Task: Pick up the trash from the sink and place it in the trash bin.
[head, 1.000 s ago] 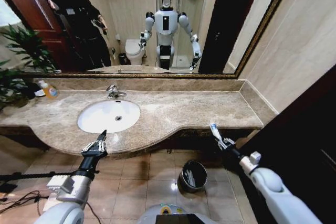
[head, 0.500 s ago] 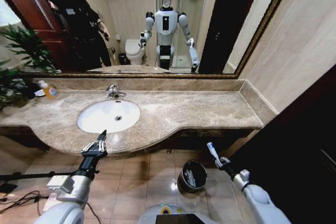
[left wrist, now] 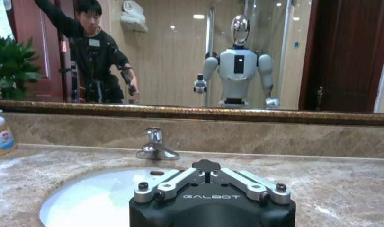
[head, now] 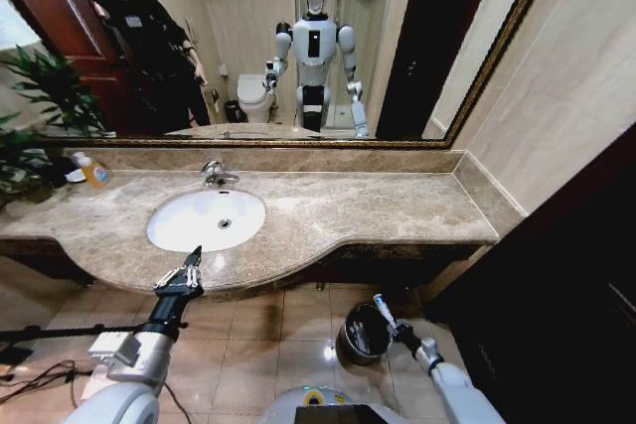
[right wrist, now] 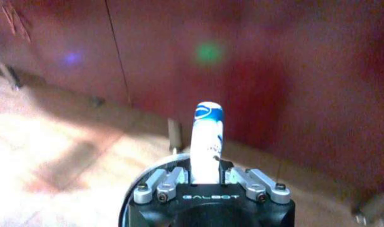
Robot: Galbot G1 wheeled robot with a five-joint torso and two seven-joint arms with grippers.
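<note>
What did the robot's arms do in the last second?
The right hand, shut on a white-and-blue tube, came down from beside the counter edge to the bin rim. The left hand stayed by the sink, and nothing was let go.

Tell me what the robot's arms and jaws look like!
Both arms are smooth silver-white tubes ending in black wrists. The left gripper and right gripper are black blocks marked GALBOT in pale letters, with silver metal linkage bars fixed by dark screws. The jaws are slim and black.
</note>
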